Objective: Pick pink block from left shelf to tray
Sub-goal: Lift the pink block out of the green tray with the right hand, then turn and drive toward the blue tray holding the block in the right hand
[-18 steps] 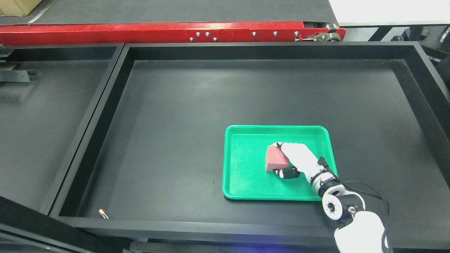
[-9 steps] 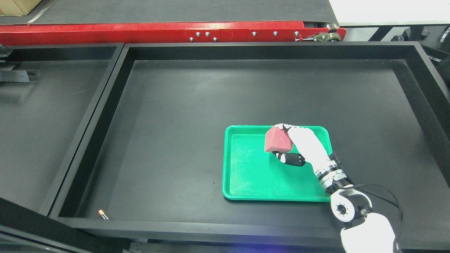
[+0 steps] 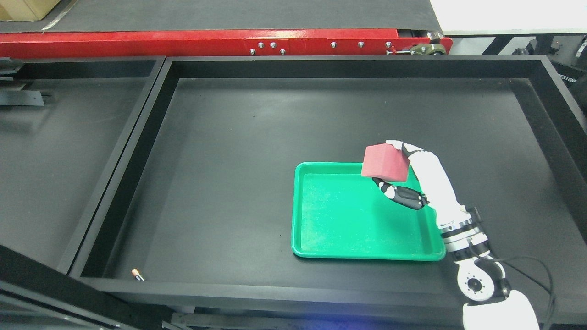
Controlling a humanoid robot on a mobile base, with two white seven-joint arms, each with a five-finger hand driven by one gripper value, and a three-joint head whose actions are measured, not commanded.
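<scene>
My right hand (image 3: 390, 166) holds the pink block (image 3: 384, 162) in its fingers, lifted above the far right corner of the green tray (image 3: 341, 215). The block is a pinkish-red cube, tilted, with white fingers over its top right edge and a black thumb under it. The tray lies on the floor of the large black bin (image 3: 275, 137), right of the middle, with nothing lying in it. My right arm comes in from the lower right corner. My left arm does not show.
A small battery (image 3: 137, 274) lies in the bin's near left corner. A second black bin (image 3: 55, 151) adjoins on the left. A red conveyor rail (image 3: 220, 42) runs along the back.
My right hand has lifted the pink block off the tray floor and carried it up and toward the far right corner. The camera has shifted slightly.
</scene>
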